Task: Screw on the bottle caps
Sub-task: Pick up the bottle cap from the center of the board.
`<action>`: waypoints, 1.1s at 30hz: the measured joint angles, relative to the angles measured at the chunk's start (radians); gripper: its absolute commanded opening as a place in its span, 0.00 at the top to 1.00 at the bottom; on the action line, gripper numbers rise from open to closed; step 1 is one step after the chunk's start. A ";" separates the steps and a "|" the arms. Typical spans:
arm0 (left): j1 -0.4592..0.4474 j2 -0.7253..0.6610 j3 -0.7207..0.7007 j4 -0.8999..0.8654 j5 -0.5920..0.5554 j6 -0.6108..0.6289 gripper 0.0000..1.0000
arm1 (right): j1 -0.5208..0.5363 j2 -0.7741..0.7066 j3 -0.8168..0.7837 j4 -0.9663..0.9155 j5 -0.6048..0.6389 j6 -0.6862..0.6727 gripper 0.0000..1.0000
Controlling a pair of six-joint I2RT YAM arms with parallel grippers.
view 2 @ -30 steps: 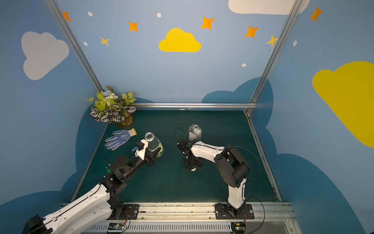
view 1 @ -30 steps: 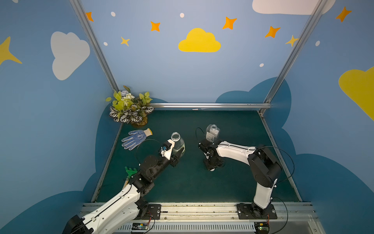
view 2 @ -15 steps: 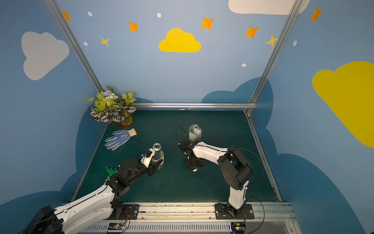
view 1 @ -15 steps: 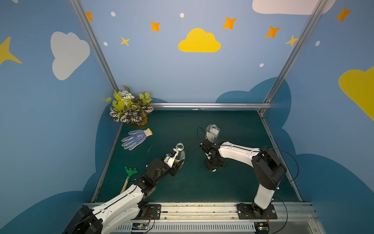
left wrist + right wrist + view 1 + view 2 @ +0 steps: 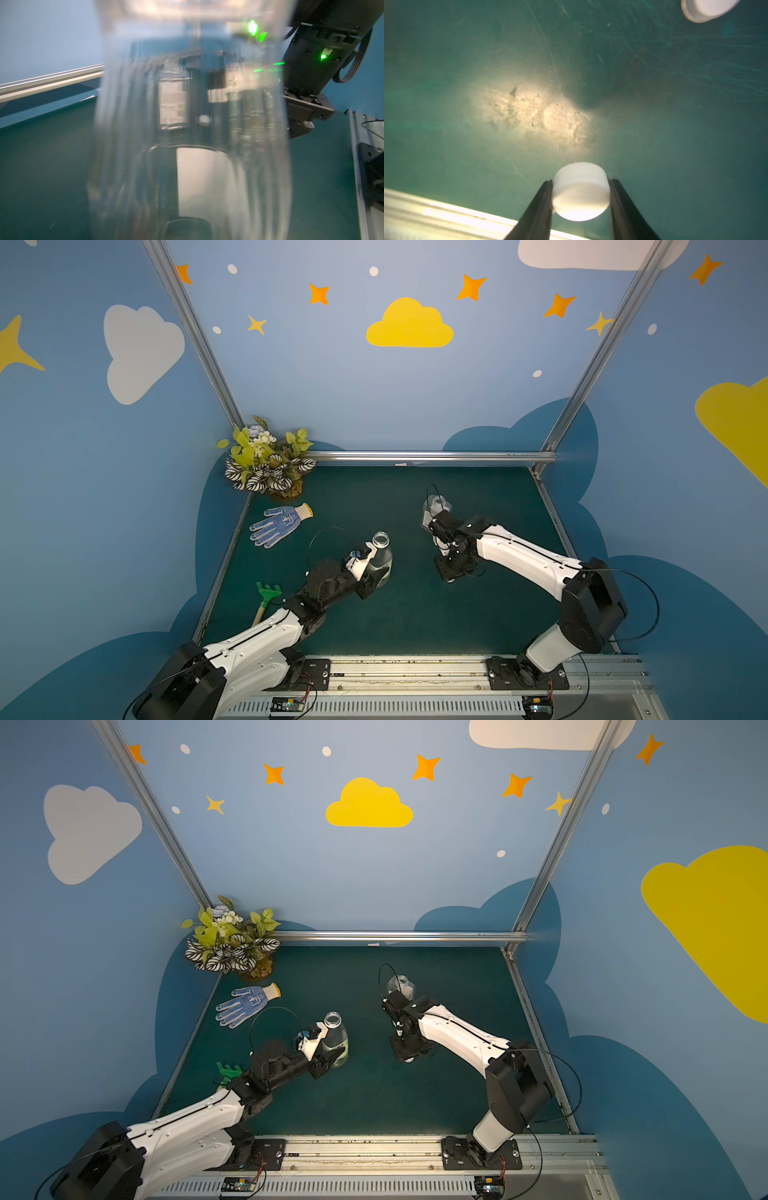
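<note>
Two bottles, both uncapped. Clock positions are read in the top views from the centre of the bench [image 5: 415,626], with 12 at the far wall.

Round bottle [image 5: 381,556] [image 5: 335,1033]: close to centre, mouth open and facing up. Your left pincer [image 5: 372,577] [image 5: 328,1060] reaches in from 7 o'clock and is clamped on its lower body. The left wrist view is filled by the round bottle [image 5: 191,135], blurred. You cannot tell whether its base touches the bench.

Square bottle [image 5: 434,506] [image 5: 401,986]: at 1 o'clock, free, just beyond the right arm's wrist.

Right pincer [image 5: 451,574] [image 5: 409,1054]: at 3 o'clock, pointing down, well apart from the round bottle. The right wrist view shows the right pincer [image 5: 581,184] closed on a cap [image 5: 581,199], with one of the fingers [image 5: 539,207] against each side of its rim. The second cap [image 5: 708,8] lies loose on the bench nearby, cut by the frame edge.

Glove [image 5: 278,524] at 10 o'clock, plant [image 5: 268,464] in the 11 o'clock corner, rake [image 5: 266,595] at 8 o'clock.
</note>
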 measured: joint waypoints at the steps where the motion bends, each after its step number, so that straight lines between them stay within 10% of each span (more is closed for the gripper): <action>1: -0.001 0.019 0.012 0.011 0.017 0.000 0.47 | -0.011 -0.017 0.019 -0.026 -0.006 -0.014 0.63; 18: -0.126 0.492 0.202 0.347 0.199 0.010 0.49 | -0.066 -0.096 0.599 -0.531 -0.057 -0.166 0.64; 33: -0.248 0.735 0.316 0.505 0.217 0.015 0.49 | 0.047 -0.007 0.748 -0.579 -0.062 -0.159 0.64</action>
